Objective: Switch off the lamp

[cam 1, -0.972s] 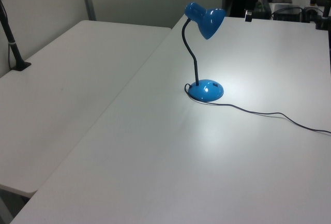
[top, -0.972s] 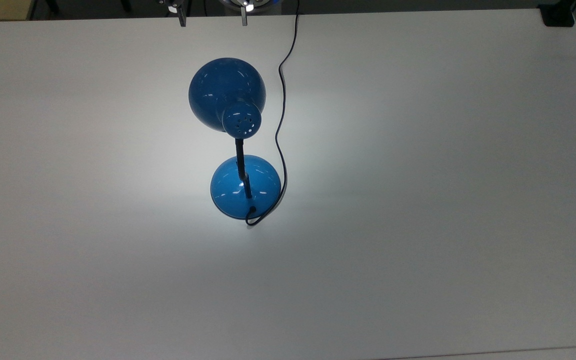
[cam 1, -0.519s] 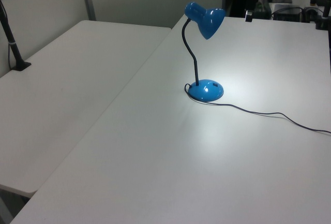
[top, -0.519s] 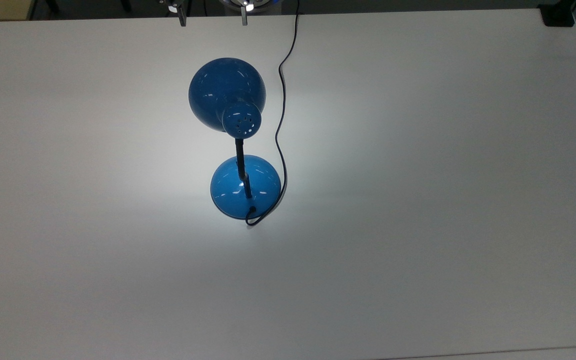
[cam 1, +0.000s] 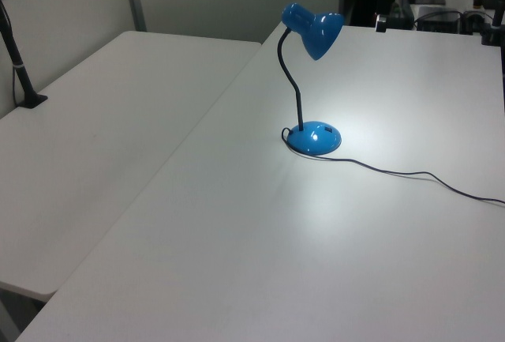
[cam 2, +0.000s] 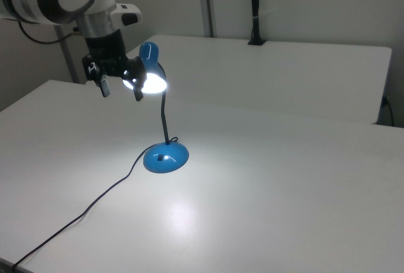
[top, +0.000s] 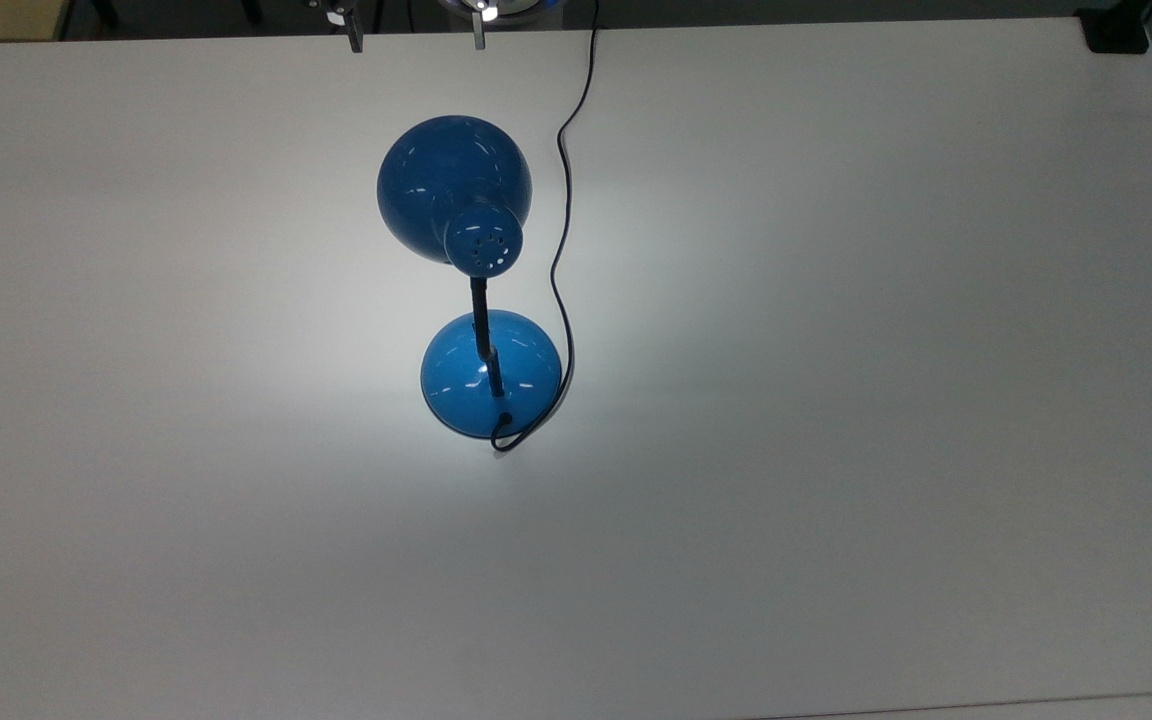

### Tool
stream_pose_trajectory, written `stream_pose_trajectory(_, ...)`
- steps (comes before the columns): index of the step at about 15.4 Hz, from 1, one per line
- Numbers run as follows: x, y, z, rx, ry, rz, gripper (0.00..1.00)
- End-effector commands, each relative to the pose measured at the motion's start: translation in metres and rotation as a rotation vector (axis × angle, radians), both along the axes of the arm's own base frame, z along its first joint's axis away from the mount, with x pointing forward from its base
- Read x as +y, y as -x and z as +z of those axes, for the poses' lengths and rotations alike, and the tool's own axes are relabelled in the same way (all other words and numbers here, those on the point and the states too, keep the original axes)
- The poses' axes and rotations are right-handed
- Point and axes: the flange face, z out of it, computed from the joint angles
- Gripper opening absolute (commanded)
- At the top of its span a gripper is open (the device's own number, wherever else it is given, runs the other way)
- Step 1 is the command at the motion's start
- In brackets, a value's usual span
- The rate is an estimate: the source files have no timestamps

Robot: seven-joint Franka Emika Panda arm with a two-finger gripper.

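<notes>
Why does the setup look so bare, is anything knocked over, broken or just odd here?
Nothing stands out. The lamp stands upright on the white table, lit, with its cord trailing loosely off the edge. The gripper hangs in the air beside the shade, jaws apart, touching nothing.

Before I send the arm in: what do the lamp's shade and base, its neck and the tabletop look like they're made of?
The lamp's shade and base look like glossy blue painted metal: sharp highlights, small vent holes. Could be hard plastic. The neck is thin, black and curved, likely a flexible gooseneck. The table seems to be matte white laminate: the pool of light on it is soft, with no mirror reflection.
</notes>
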Motion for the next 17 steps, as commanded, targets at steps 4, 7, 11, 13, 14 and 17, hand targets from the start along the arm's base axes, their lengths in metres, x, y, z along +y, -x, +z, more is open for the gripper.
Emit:
stream_pose_trajectory(4,-0.03,0.021,-0.014,0.179,-0.004,0.309,1.0)
stream_pose_trajectory(7,-0.036,0.016,-0.056,0.203,0.026,0.326,0.97)
stream_pose_trajectory(11,-0.04,-0.002,-0.099,0.061,0.03,0.267,0.06)
stream_pose_trajectory(13,-0.037,-0.009,-0.124,0.021,0.028,0.214,0.0)
stream_pose_trajectory(14,-0.035,-0.012,-0.137,0.008,0.03,0.212,0.0)
stream_pose_trajectory(17,-0.028,-0.022,-0.165,-0.04,0.033,0.186,0.0)
